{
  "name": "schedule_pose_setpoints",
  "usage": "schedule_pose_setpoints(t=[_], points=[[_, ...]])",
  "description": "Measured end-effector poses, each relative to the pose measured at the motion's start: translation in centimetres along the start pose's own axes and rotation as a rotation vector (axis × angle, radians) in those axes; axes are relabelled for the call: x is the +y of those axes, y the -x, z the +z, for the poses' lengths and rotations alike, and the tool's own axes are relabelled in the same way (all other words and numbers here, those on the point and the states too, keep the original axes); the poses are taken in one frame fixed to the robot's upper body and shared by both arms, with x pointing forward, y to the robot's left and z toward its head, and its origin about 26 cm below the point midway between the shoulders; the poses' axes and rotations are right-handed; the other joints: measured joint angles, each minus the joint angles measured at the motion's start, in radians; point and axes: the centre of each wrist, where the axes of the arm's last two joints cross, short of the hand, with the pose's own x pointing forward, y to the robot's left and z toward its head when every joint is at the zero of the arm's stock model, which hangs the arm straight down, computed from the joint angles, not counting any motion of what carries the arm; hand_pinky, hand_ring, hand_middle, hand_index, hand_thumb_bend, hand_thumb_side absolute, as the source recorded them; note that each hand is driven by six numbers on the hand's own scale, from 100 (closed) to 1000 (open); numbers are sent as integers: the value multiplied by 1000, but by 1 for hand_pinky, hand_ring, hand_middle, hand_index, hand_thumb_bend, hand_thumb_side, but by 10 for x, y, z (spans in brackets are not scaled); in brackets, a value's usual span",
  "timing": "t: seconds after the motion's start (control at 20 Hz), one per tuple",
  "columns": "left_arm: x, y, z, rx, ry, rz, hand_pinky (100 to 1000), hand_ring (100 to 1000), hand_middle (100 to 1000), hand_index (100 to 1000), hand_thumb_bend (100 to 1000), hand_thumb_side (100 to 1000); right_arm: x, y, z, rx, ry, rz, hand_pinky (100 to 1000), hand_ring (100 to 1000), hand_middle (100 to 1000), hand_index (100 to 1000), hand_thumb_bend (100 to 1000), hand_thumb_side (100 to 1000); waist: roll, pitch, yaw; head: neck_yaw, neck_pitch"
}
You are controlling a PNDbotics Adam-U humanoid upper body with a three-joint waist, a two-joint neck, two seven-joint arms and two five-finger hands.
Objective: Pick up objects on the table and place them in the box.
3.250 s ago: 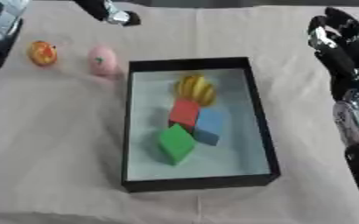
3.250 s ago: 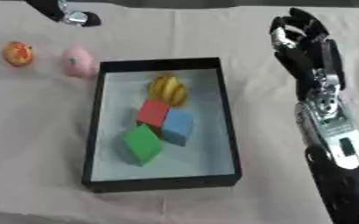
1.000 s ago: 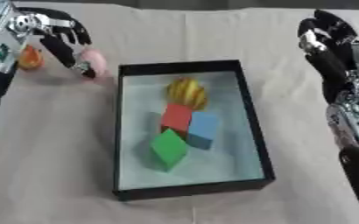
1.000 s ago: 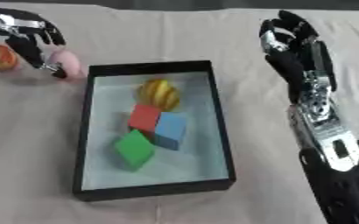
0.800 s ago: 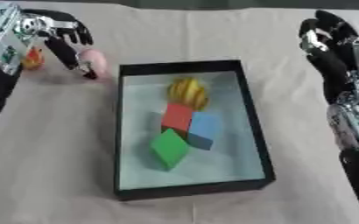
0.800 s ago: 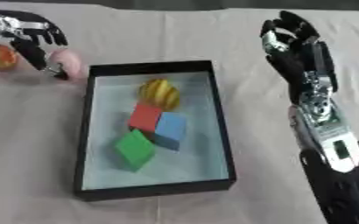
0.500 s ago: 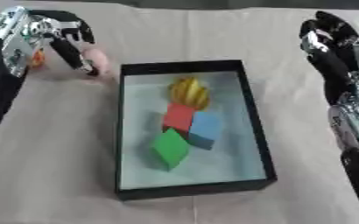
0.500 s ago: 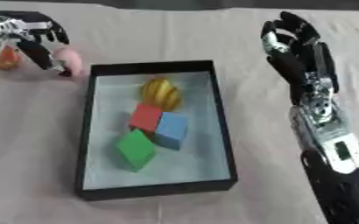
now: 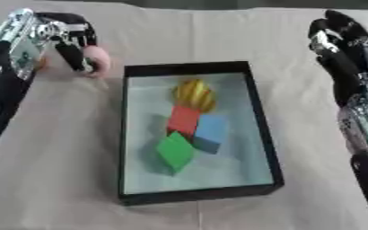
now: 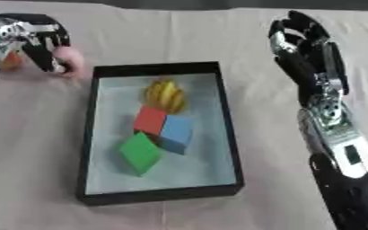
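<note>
Box (image 9: pixel 262 130) near half free below green block (image 9: pixel 174 151); far half crowded; cloth between box and right hand (image 10: pixel 301 42) open.

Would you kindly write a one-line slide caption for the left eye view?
Left hand curls around a pink object beside the black box holding yellow, red, blue and green items; right hand idles at the right.

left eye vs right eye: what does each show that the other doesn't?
Only the left eye view shows the left forearm filling its left edge, down to about the box's middle. Only the right eye view shows the right arm along its full length. Both show the black box holding the yellow object, red block, blue block and green block, the left hand's fingers curled at the pink object, and the right hand raised.
</note>
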Motion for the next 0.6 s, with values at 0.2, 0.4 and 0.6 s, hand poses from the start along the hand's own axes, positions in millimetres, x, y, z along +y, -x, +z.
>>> schedule_pose_setpoints(t=[0.2, 0.4, 0.6], points=[[40, -40, 36, -180, -133, -64, 663, 721, 638, 558, 228, 100, -1, 0, 1, -3, 6, -1, 801, 772, 763, 830, 215, 299, 5, -1, 6, 0, 2], [58, -98, 82, -432, -160, -163, 672, 719, 641, 568, 223, 100, -2, 0, 1, -8, 20, -3, 801, 772, 763, 830, 215, 300, 9, -2, 10, 1, 3], [49, -142, 116, -611, -66, -243, 670, 714, 641, 577, 220, 100, -4, -1, 0, -12, 28, -5, 801, 772, 763, 830, 215, 300, 12, -4, 11, 4, 9]])
